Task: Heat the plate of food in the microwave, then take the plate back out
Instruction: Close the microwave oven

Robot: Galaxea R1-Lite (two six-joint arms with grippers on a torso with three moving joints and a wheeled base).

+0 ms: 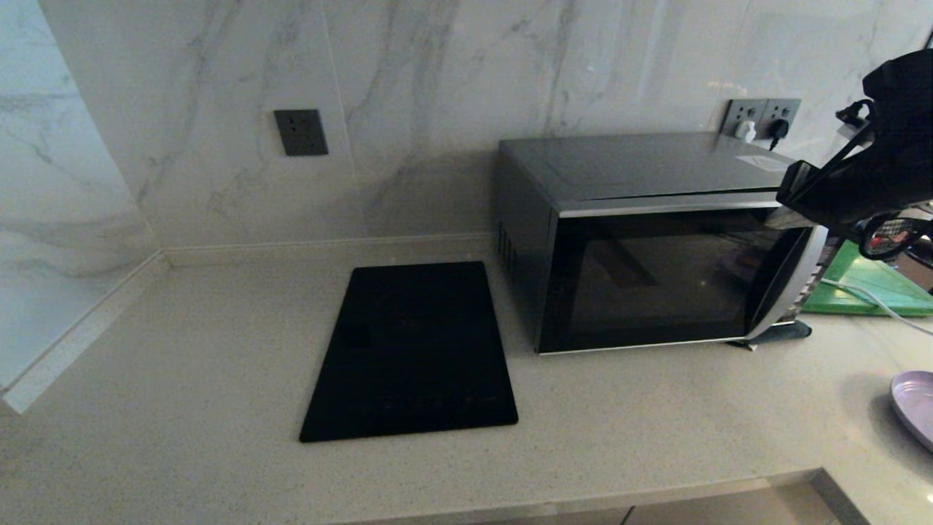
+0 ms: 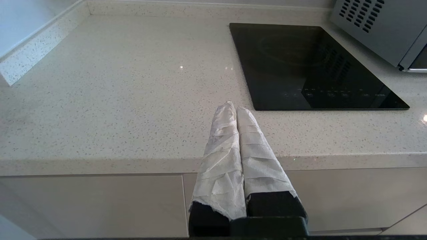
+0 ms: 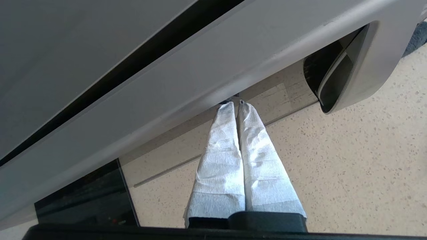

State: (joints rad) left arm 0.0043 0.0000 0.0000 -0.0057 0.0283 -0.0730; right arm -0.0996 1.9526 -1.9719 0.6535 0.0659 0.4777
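The silver-grey microwave (image 1: 656,240) stands on the counter with its black glass door facing forward. My right gripper (image 3: 234,104) is shut on nothing, and its white-wrapped tips are at the front of the door near its top edge, left of its curved silver handle (image 3: 200,86). In the head view, the black right arm reaches the right gripper (image 1: 791,208) down near the handle's (image 1: 791,284) upper end. Only an edge of the lavender plate of food (image 1: 915,405) shows, on the counter to the front right. My left gripper (image 2: 233,108) hangs shut and empty over the counter's front edge, left of the microwave (image 2: 377,30).
A flat black cooktop (image 1: 412,354) lies in the counter left of the microwave. A green cutting board (image 1: 871,288) and a white cable (image 1: 875,302) lie behind the microwave's right side. Wall sockets (image 1: 762,117) sit above it.
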